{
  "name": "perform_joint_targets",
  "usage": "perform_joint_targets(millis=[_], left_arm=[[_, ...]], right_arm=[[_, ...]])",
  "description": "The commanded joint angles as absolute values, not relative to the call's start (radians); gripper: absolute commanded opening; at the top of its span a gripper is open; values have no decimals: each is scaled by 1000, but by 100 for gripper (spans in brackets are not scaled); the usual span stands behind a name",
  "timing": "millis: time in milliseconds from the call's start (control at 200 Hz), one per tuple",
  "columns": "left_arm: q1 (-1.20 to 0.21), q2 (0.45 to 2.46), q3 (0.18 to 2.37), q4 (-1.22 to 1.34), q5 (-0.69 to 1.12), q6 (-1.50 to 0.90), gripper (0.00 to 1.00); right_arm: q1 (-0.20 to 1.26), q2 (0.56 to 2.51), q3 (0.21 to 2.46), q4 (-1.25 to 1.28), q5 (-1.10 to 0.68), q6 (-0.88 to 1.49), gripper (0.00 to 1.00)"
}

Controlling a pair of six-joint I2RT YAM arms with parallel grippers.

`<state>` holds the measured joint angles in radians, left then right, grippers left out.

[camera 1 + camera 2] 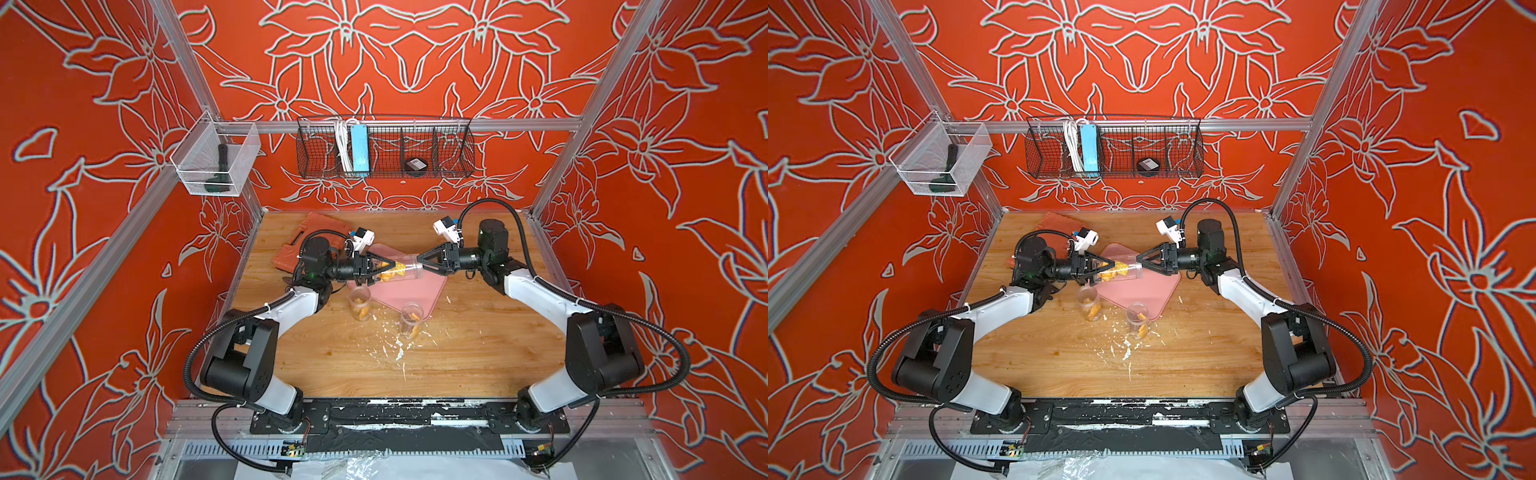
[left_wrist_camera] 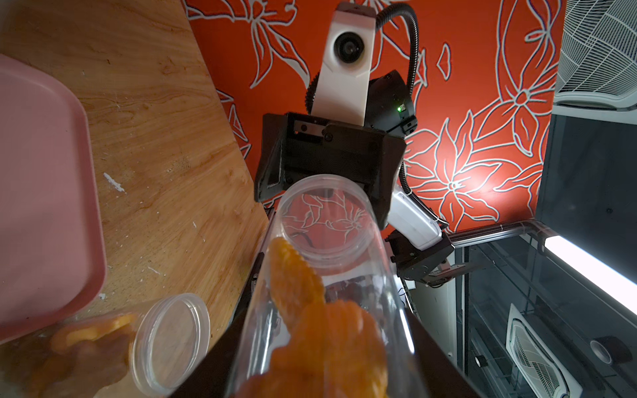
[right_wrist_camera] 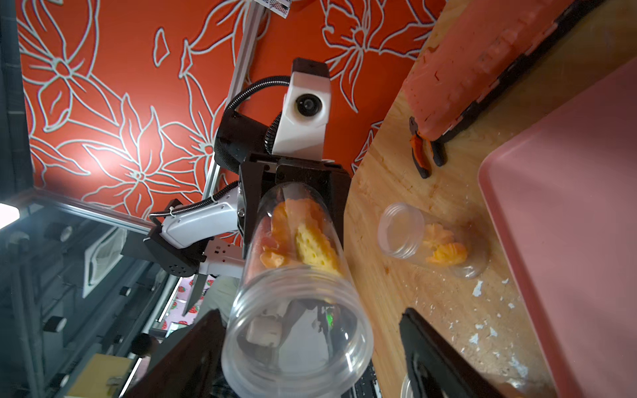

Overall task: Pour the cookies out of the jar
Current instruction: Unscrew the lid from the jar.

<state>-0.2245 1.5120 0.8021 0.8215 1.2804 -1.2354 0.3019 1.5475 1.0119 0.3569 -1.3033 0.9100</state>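
Cookies lie in the jar clamped by the left gripper — the right gripper, jaws apart, straddles its mouth over the pink tray; two other jars stand near.

I'm driving from afar in a robot lab test cell, not a home. An aluminium frame hung with red flowered panels boxes in the wooden tabletop below my fingers. Beyond the fingers, a wire basket holds a power strip. Outside the cell, a wrist view catches a ceiling vent and a strip light.
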Motion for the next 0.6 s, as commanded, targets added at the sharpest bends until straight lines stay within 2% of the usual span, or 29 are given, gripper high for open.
perform_joint_targets(millis=[0,200,596], left_arm=[[-221,1483,818,834,1299,-1226,46],[-221,1479,818,836,1299,-1227,46],[-221,1470,815,836,1299,-1226,46]], right_arm=[[307,1513,989,396,-1321,1013,81],[317,1488,972,470,-1312,1135,77],[357,1480,945,498,-1316,1170,79]])
